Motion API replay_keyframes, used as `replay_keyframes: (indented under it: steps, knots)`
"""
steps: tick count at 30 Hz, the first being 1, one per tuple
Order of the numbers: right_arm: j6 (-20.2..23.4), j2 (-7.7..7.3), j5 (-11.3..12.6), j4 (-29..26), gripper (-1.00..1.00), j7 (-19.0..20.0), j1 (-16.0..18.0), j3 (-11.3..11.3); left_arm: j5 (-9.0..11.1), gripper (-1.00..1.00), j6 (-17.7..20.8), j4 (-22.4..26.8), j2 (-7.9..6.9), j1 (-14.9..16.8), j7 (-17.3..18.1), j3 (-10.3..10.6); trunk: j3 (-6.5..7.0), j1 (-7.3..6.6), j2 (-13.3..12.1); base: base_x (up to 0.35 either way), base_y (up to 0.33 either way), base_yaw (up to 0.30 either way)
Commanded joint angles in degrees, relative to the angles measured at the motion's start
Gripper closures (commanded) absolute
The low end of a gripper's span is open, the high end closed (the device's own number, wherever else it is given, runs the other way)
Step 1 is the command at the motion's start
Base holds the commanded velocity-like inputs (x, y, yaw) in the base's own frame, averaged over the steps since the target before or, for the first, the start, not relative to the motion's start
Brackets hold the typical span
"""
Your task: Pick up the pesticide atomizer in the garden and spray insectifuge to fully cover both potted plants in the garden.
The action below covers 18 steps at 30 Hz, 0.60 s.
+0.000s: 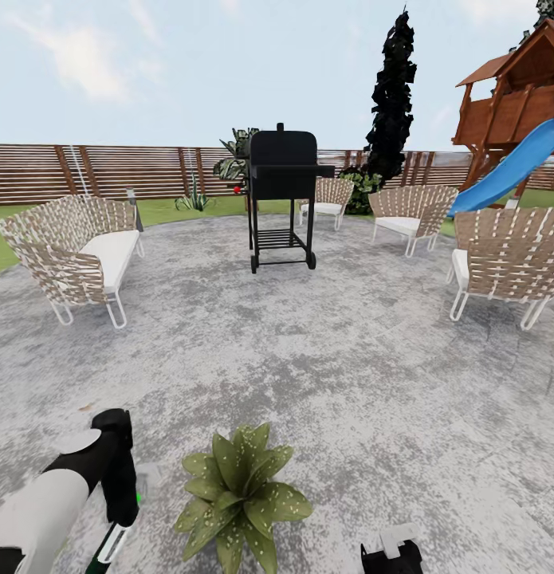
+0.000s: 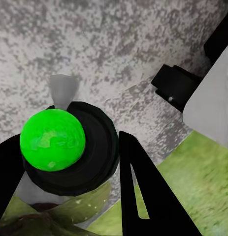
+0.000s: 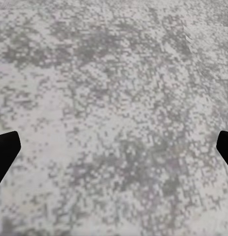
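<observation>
Head view: The patio (image 1: 332,351) is grey, speckled paving ringed by lawn and a brown slatted fence (image 1: 109,170). A potted plant (image 1: 241,494) with pale-speckled green leaves stands at 6 o'clock, near the lower edge. The left gripper (image 1: 117,510) is at 7 o'clock, just beside the plant, holding the pesticide atomizer (image 1: 109,546); its white label and dark green body show below the black gripper. The right gripper (image 1: 392,554) shows at 5 o'clock, cut by the edge. A black grill (image 1: 282,195) stands at 12 o'clock. A woven sofa (image 1: 73,255) sits at 9 o'clock; woven chairs (image 1: 500,263) sit at 3 o'clock. A blue slide (image 1: 508,171) is at 2 o'clock.

Left wrist view: The black fingers (image 2: 143,196) are pinched on the atomizer's black head (image 2: 89,152). A bright green ball (image 2: 52,140) sits on the head, and the grey nozzle (image 2: 62,91) projects over the paving.

Right wrist view: The right gripper's fingertips (image 3: 5,152) are spread wide apart over bare paving, holding nothing.
</observation>
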State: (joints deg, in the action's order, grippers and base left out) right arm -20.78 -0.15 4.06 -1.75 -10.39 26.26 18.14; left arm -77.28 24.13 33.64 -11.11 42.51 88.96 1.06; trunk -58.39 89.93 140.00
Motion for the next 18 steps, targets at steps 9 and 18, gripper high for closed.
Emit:
replay_keyframes:
  steps: [9,18]
  knots:
    - [-0.1,0.06,0.4,0.0,-1.00,-0.2,0.0,0.5,-5.6,1.00,5.3,0.3,6.29,0.8,1.0,1.1,-0.05,-0.01,0.0,0.000,0.000,0.000]
    - [-0.2,0.19,0.7,-0.1,-1.00,-0.2,0.0,0.5,-6.3,1.00,5.7,0.3,1.66,0.1,1.0,0.1,-0.06,-0.01,0.0,0.000,0.000,0.000]
